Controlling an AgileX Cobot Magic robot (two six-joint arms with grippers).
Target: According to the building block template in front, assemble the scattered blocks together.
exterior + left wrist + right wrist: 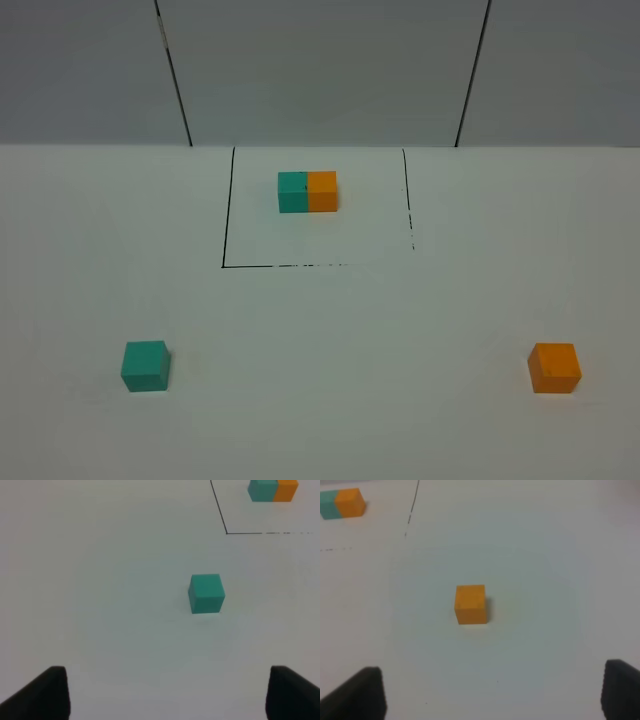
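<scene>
- The high view alone takes in all the blocks at once. The template [308, 191], teal half left and orange half right, sits inside a black outline [228, 210] at the far side of the table [330, 430].
- In that view the teal cube [146, 366] lies near-left and the orange cube [554, 367] near-right. They are well apart and both outside the outline.
- Only the wrist views show the grippers.
- The left gripper [167, 695] is spread wide and holds nothing. The teal cube lies ahead of it, untouched, with an outline corner and the template beyond.
- The right gripper [495, 695] is likewise spread wide and holds nothing. The orange cube sits ahead between its fingertips' lines, apart from both.
- Open tabletop lies all around each cube and across the stretch between them.
- The outline's near edge lies between the cubes and the template, and the table's far edge runs just behind the outline.
</scene>
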